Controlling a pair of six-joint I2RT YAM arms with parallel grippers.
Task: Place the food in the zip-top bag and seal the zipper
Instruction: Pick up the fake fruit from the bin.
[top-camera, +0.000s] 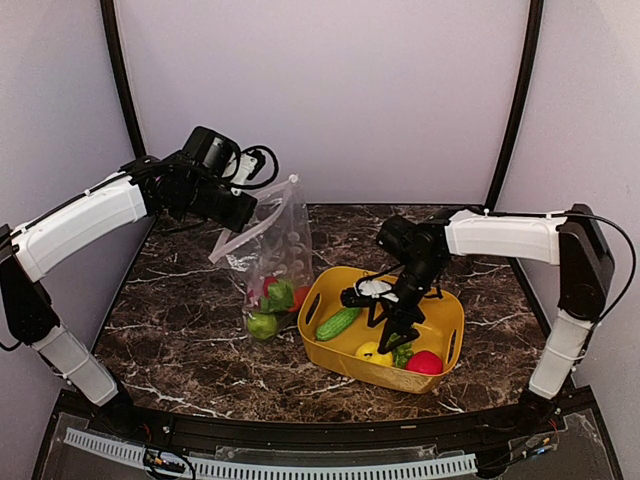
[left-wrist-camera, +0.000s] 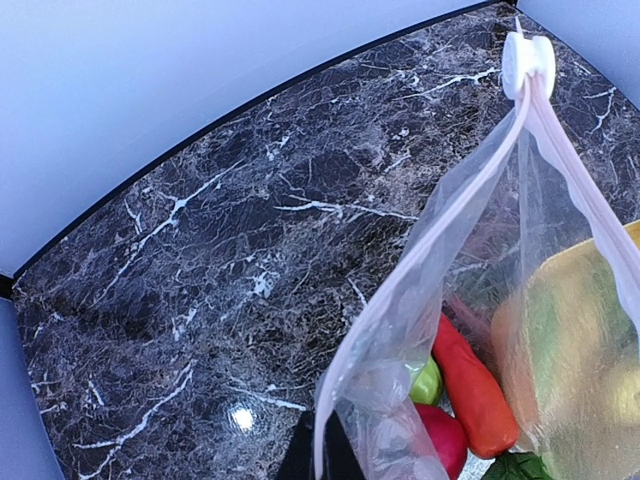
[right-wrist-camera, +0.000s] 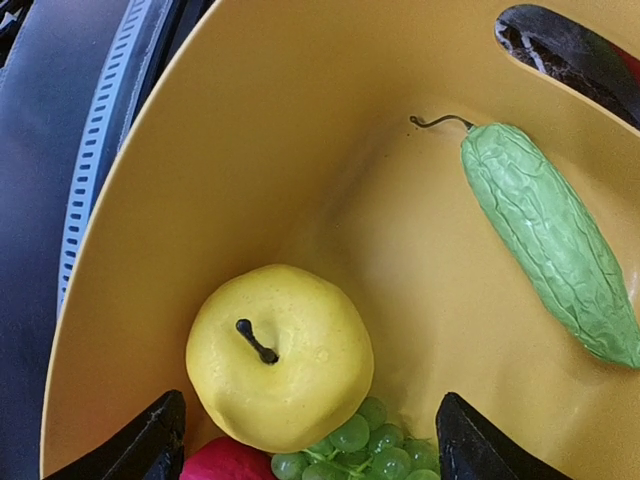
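Observation:
My left gripper (top-camera: 238, 210) is shut on the mouth edge of the zip-top bag (top-camera: 278, 250) and holds it lifted, its bottom resting on the table. In the left wrist view the pinkish zipper (left-wrist-camera: 450, 220) runs up from my gripper (left-wrist-camera: 322, 462) to the white slider (left-wrist-camera: 527, 62). An orange carrot (left-wrist-camera: 470, 385), a red ball (left-wrist-camera: 442, 440) and a green piece (left-wrist-camera: 427, 382) lie in the bag. My right gripper (top-camera: 395, 325) is open and empty, low in the yellow basket (top-camera: 330, 355). Its fingers (right-wrist-camera: 150, 445) flank the yellow fruit (right-wrist-camera: 278, 355) and grapes (right-wrist-camera: 360, 450). A cucumber (right-wrist-camera: 555, 240) lies apart from them.
The basket stands right of the bag, touching it. A red ball (top-camera: 425, 362) sits in the basket's near right corner. A green fruit (top-camera: 262, 324) lies at the bag's bottom, near its left side. Dark marble table (top-camera: 180, 320) spreads to the left.

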